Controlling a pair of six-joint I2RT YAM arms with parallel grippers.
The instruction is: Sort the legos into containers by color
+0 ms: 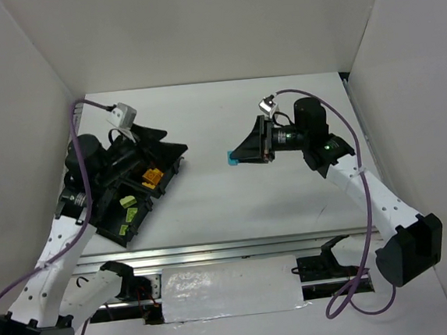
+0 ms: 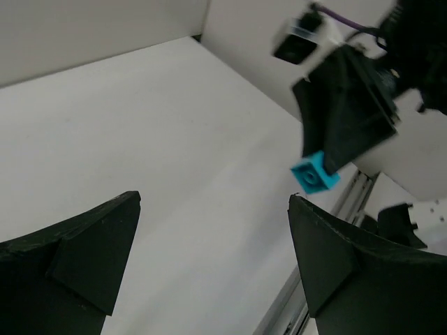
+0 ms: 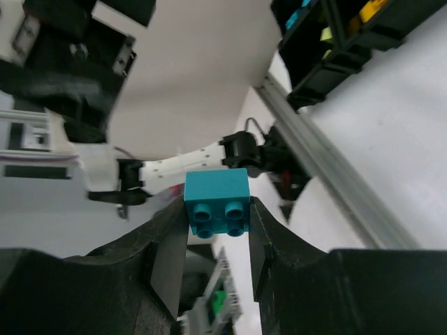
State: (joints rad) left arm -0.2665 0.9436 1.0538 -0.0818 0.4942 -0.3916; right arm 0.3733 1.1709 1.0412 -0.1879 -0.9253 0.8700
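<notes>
Cyan brick (image 3: 217,202) pinched in right gripper (image 3: 217,234), off the table, well right of tray (image 1: 170,178) | left gripper (image 2: 213,202) spread wide near tray | carry to left gripper, hand it over.

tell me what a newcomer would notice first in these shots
The small cyan-blue plastic brick pinched in the right gripper, out over the middle of the white table, draws the eye first. Next comes the black plastic divided tray at the left, with lime green bricks and an orange-yellow brick inside, and the left gripper wide open by it.
</notes>
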